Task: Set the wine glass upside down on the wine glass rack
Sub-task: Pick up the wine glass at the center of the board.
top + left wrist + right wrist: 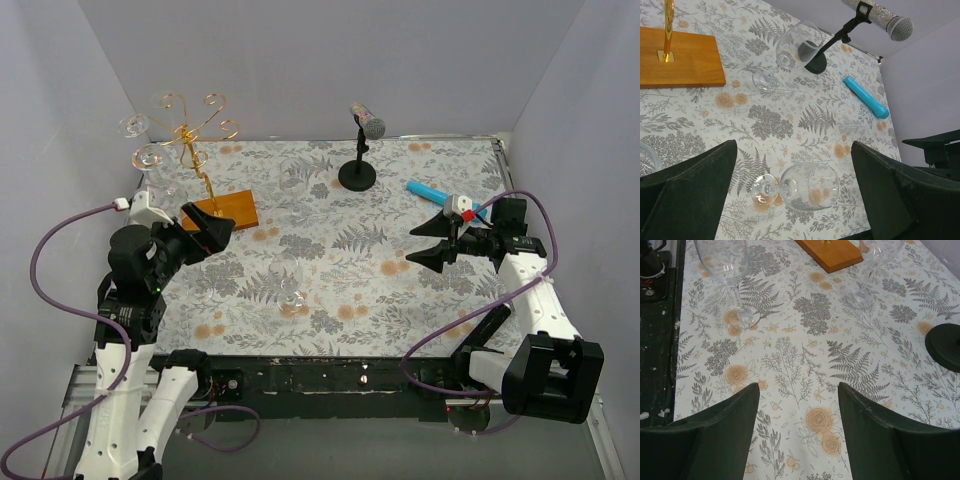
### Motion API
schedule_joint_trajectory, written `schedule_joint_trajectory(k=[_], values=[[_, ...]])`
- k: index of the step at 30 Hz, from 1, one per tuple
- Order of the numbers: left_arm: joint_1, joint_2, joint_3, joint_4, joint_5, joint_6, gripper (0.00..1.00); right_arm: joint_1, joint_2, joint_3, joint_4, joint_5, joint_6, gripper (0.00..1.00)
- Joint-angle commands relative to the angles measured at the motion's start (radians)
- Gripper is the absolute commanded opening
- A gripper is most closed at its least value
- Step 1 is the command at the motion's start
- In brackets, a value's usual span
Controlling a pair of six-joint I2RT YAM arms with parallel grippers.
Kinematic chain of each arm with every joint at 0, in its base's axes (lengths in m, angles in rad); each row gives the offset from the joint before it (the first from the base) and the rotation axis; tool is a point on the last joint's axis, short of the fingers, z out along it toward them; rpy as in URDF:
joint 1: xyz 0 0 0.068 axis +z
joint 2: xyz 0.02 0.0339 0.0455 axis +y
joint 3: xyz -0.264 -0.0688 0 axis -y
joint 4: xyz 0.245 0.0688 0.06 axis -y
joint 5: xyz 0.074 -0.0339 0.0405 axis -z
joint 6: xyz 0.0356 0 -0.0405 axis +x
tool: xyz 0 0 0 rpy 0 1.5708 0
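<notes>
Left fingers (690, 190) are spread wide with nothing between them. Right fingers (715, 435) are open too, also empty.

Top view only:
- The wine glass rack (230, 208) is at the far left, with two hung glasses (150, 157) feet-up on its curled arms. Neither wrist view reaches the top of the rack, only the wooden base and, from the left wrist, the foot of the gold stem.
- The left fingers (205, 228) are just beside the base's near corner. The right fingers (432, 225) are well apart on the right, near the blue cylinder (430, 190).

The wine glass (287, 278) stands upright on the worktop (400, 300), near-middle between the arms and not on the rack. It shows clearly from both wrists (807, 186) (722, 262).

Wrist views only: a second glass (880, 247) (800, 42) is upright just beside the base's corner. I can't pick it out from above.

The mic stand (358, 170) is far-centre. The right wrist catches only its round foot.
</notes>
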Motion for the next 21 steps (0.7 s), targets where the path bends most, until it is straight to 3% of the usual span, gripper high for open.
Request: schedule_joint_trajectory(k=[1,21], values=[[-0.002,-0.005,-0.021,0.005,0.001,-0.019,0.98,-0.005,-0.014,0.001,0.024,-0.012,0.012,0.72],[-0.002,0.02,0.008,-0.064,-0.082,0.018,0.98,-0.005,-0.009,-0.003,0.029,-0.012,0.011,0.72]])
